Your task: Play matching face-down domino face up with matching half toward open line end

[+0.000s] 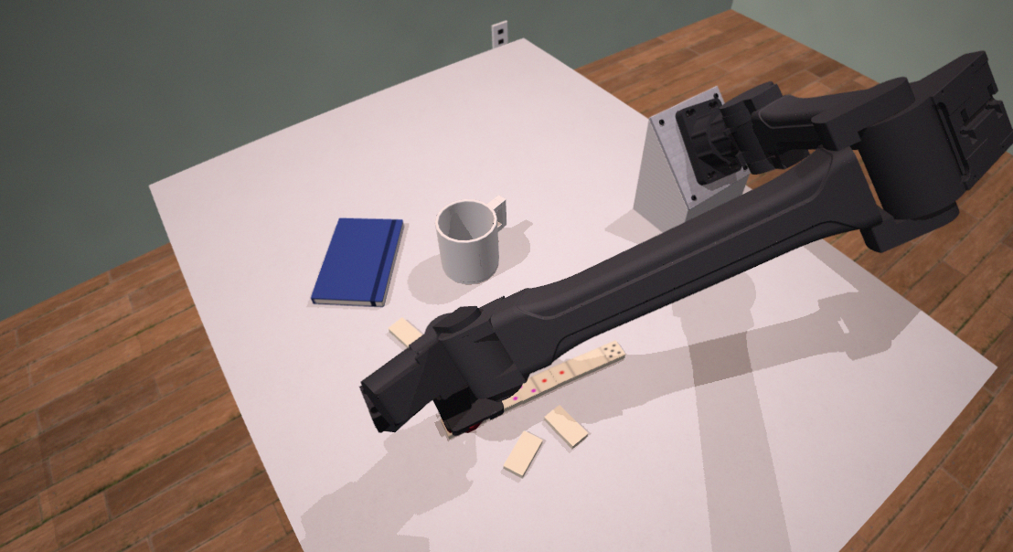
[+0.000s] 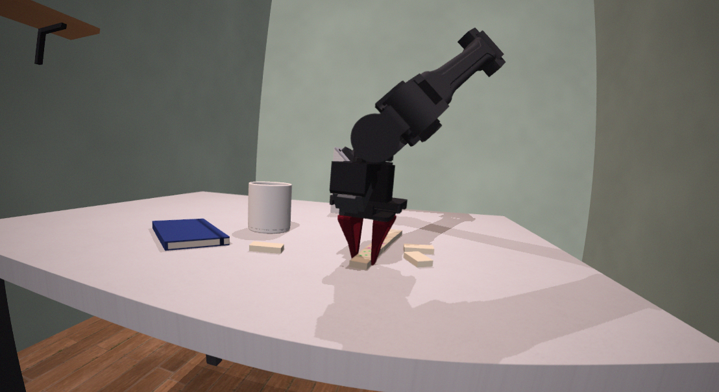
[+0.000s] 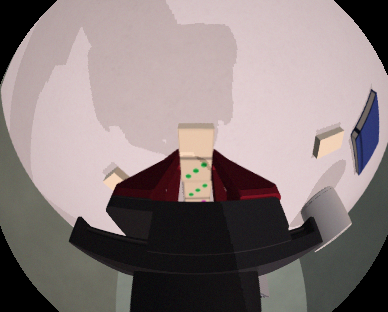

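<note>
The domino line (image 1: 567,372) lies face up on the white table, showing black, red and magenta pips. My gripper (image 2: 363,254) stands upright over the line's near end, shut on a cream domino (image 3: 198,163) with green pips on the half toward the line and a blank outer half. That domino lies flat and face up at table level, in line with the row (image 2: 362,259). In the top view the wrist hides its joint with the line. Three face-down dominoes lie apart: one near the notebook (image 1: 406,331) and two beside the line (image 1: 566,426) (image 1: 523,452).
A grey mug (image 1: 467,239) and a blue notebook (image 1: 358,260) stand behind the line. The arm's grey base mount (image 1: 684,158) is at the table's far right. The arm stretches low over the line.
</note>
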Available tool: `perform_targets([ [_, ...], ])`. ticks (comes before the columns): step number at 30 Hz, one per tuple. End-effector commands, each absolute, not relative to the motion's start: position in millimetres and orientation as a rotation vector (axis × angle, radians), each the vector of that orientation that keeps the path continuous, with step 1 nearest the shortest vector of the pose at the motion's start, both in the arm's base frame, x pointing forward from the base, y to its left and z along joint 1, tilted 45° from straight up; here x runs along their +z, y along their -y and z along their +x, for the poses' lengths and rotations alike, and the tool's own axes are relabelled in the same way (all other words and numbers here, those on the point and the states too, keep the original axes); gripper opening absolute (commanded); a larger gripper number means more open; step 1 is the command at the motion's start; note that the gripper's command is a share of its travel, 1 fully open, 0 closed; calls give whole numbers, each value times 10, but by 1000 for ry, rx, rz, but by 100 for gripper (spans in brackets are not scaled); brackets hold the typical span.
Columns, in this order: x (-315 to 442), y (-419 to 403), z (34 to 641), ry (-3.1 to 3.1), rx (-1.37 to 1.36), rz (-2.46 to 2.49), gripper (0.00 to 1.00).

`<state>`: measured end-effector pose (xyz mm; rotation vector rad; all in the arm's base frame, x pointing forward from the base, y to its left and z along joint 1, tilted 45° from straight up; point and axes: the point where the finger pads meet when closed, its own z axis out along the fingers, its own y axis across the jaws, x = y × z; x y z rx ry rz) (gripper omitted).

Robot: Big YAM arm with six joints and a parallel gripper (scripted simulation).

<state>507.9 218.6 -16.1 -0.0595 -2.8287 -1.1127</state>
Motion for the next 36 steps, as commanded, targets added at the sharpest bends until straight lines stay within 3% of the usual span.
perform_targets([
  [1, -60, -2231, 5164, 2849, -1122, -32, 22],
  [36, -52, -2231, 5168, 2851, -1122, -26, 22],
])
